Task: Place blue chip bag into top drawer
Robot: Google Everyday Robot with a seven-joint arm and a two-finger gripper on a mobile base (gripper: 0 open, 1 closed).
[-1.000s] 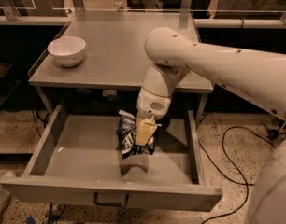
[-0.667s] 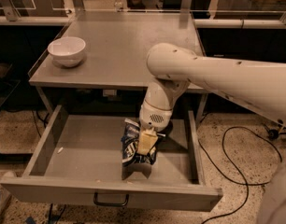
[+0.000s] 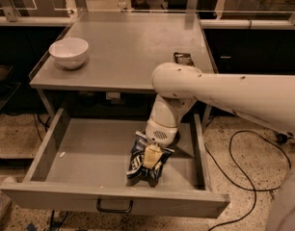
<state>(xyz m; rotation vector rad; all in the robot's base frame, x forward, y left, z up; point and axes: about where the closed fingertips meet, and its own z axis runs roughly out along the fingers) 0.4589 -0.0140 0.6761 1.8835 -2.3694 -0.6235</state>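
Camera view of an open drawer [image 3: 65, 195] pulled out from beneath a grey table [image 3: 133, 47]. The white arm [image 3: 224, 95] enters from 3 o'clock, bends at a rounded joint over the table's near edge, and reaches down into the drawer. The pincer [image 3: 152, 156] sits low inside the drawer, right of its centre and toward the front panel, closed on the bag [image 3: 137, 159]. One pale finger [image 3: 151, 154] lies against the bag's upper face; the other is hidden behind the bag. The bag is dark blue with white lettering, crumpled, and stands roughly upright, its top tilted toward 1 o'clock under the wrist and its lower edge at or just above the drawer floor; contact with the floor cannot be judged. It lies well apart from the left wall and nearer the right wall, touching neither. A dark handle [image 3: 114, 207] is fixed at the middle of the front panel, at 6 o'clock. On the table, a white bowl [image 3: 69, 52] stands upright at 10 o'clock near the left edge, and a flat black packet [image 3: 183, 58] lies at 1 o'clock, just beyond the arm's joint. Speckled floor [image 3: 17, 138] shows on both sides of the drawer.
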